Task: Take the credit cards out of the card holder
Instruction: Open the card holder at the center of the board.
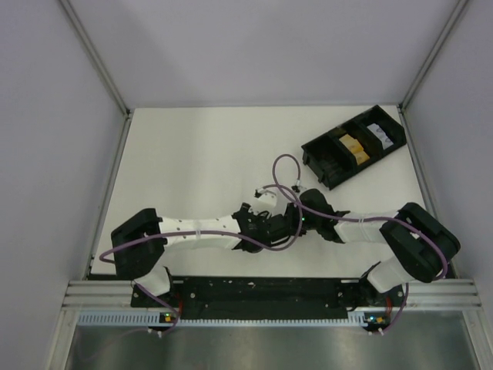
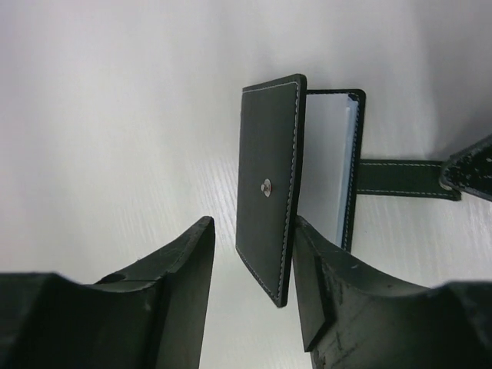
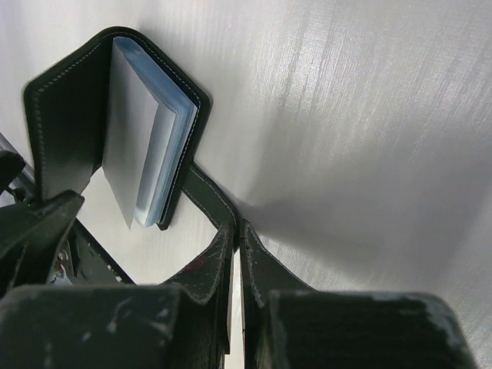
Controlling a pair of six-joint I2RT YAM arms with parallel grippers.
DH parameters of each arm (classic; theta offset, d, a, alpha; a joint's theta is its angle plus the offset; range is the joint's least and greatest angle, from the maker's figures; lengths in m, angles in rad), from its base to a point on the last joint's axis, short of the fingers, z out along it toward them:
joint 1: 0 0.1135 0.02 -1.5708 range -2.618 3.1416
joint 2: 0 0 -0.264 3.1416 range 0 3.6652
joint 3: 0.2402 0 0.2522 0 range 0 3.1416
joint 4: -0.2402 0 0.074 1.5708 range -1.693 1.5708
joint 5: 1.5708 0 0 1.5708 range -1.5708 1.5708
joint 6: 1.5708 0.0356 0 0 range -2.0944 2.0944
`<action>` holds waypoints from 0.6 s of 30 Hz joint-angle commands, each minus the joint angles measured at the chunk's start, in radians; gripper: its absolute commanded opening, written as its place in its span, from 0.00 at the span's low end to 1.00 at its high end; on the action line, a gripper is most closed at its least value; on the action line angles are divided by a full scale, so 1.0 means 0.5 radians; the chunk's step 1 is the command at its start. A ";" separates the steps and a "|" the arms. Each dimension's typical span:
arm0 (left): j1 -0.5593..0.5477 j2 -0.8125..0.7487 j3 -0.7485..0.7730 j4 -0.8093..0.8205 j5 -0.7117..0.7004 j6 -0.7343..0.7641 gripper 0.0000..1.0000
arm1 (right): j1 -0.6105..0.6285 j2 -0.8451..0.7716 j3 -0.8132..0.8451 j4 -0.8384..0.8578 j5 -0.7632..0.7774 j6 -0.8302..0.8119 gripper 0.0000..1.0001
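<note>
The black card holder (image 2: pixel 269 184) stands half open on the table, its cover with a metal snap raised. Its blue-grey clear sleeves (image 3: pixel 157 142) fan out; no card shows in them. My left gripper (image 2: pixel 254 227) is open with the raised cover between its fingers, close to the right finger (image 2: pixel 323 284). My right gripper (image 3: pixel 237 229) is shut on the holder's black tab (image 3: pixel 204 196), also seen in the left wrist view (image 2: pixel 400 178). In the top view both grippers, left (image 1: pixel 269 221) and right (image 1: pixel 299 216), meet mid-table and hide the holder. An orange-yellow card (image 1: pixel 352 145) lies in the tray.
A long black compartmented tray (image 1: pixel 323 158) stands at the back right, with a white item (image 1: pixel 376 132) in another compartment. Purple cables (image 1: pixel 285 166) loop over the arms. Grey walls close in the white table (image 1: pixel 200 162) on three sides.
</note>
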 commanded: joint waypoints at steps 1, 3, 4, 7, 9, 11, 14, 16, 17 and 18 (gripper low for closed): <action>0.101 -0.091 -0.064 0.023 -0.075 0.038 0.47 | -0.019 -0.025 0.013 -0.037 -0.018 -0.074 0.00; 0.150 -0.116 -0.101 0.044 -0.069 0.047 0.44 | -0.019 -0.028 0.016 -0.052 -0.024 -0.086 0.00; 0.180 -0.134 -0.129 0.071 -0.051 0.059 0.42 | -0.019 -0.028 0.016 -0.058 -0.024 -0.096 0.00; 0.291 -0.214 -0.239 0.188 0.053 0.099 0.37 | -0.019 -0.028 0.031 -0.095 -0.027 -0.126 0.00; 0.370 -0.278 -0.325 0.289 0.173 0.130 0.32 | -0.019 -0.028 0.041 -0.122 -0.024 -0.148 0.00; 0.450 -0.340 -0.420 0.390 0.289 0.148 0.27 | -0.019 -0.034 0.053 -0.153 -0.024 -0.169 0.00; 0.576 -0.407 -0.558 0.519 0.452 0.160 0.23 | -0.019 -0.041 0.068 -0.190 -0.024 -0.194 0.00; 0.619 -0.429 -0.619 0.565 0.504 0.154 0.24 | -0.019 -0.047 0.083 -0.214 -0.027 -0.209 0.00; 0.628 -0.435 -0.647 0.581 0.529 0.154 0.24 | -0.019 -0.050 0.093 -0.227 -0.033 -0.224 0.00; 0.641 -0.432 -0.669 0.599 0.551 0.148 0.25 | -0.019 -0.056 0.108 -0.242 -0.043 -0.231 0.00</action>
